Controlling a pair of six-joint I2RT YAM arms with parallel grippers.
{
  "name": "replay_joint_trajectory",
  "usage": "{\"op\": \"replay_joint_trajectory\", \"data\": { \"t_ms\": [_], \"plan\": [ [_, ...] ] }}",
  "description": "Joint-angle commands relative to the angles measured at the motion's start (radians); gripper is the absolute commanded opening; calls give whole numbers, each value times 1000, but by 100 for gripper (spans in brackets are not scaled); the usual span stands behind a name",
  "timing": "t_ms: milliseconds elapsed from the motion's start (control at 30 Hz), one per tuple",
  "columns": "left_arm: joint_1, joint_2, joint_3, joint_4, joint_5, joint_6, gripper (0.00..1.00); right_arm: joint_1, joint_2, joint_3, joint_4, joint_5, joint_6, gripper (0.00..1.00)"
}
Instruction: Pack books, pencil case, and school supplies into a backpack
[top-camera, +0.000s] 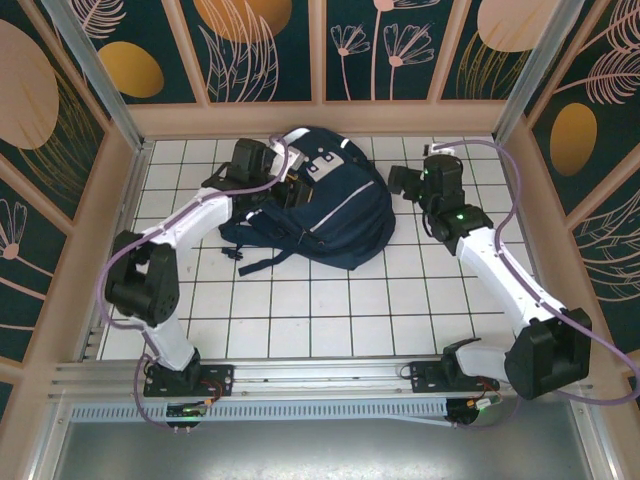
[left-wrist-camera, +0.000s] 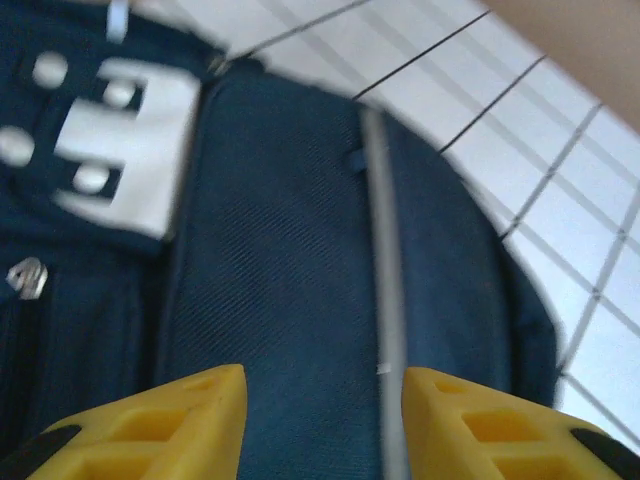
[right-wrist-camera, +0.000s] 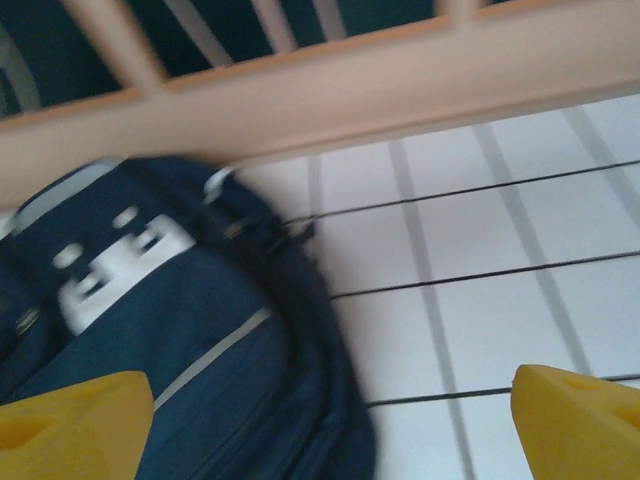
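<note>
Navy fabric takes up most of what my left claw (left-wrist-camera: 320, 420) looks down on: the backpack (top-camera: 320, 205) lies flat on the white-gridded bench (top-camera: 330, 310), and my left claw hangs just over its left half. The jaws stand partly apart with nothing between them, only cloth and the grey strip (left-wrist-camera: 385, 300) below. My right claw (right-wrist-camera: 330, 420) sits just off the backpack's right edge, spread wide and holding nothing.

The tiles around the backpack carry nothing loose, so I judge the books and supplies are already inside and the packing is at or near its end. From here I cannot tell whether the zip is fully run shut. That check is what may be left.

For room, the far side of the backpack is tight: the wooden wall (right-wrist-camera: 320, 90) runs close behind its top. On the backpack's near side the bench is open all the way back to my bases, and there is free tile on its right too. A dark strap (top-camera: 255, 262) trails from the backpack's near-left corner, and I would steer my left arm clear of it.
</note>
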Motion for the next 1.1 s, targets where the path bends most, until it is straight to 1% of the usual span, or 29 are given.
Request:
{"op": "replay_joint_trajectory", "data": {
  "t_ms": [0,67,133,200,300,400,500,600,633,733,800,867,933,967,1067],
  "plan": [
    [-3,81,26,-46,-159,-122,47,16,64,-21,31,-367,-28,86],
    [-3,136,58,-42,-175,-170,47,14,131,-19,32,-438,56,79],
    [-3,191,96,-40,-146,-220,45,15,208,1,12,-491,102,73],
    [-5,235,103,-22,-109,-245,43,13,269,9,18,-505,137,70],
    [-11,253,53,26,-68,-265,41,10,344,13,38,-483,166,68],
    [-17,214,-56,107,6,-304,40,7,421,58,32,-509,153,63],
    [-30,151,-186,181,81,-355,39,9,477,87,63,-534,133,53],
    [-68,87,-288,196,111,-372,38,8,524,101,112,-537,111,45],
    [-86,70,-310,191,122,-375,38,9,540,111,120,-540,101,44],
    [-147,2,-359,175,154,-362,38,9,591,151,129,-582,86,38],
    [-179,-62,-387,144,154,-314,38,15,617,180,132,-605,77,38],
    [-184,-143,-391,115,140,-249,39,18,632,202,134,-607,67,38],
    [-184,-217,-371,49,93,-107,40,19,644,222,133,-606,52,40],
    [-185,-247,-336,8,67,-16,40,17,647,232,129,-604,44,42],
    [-184,-310,-279,-100,-19,307,45,15,623,253,107,-591,20,48]
  ]
}}
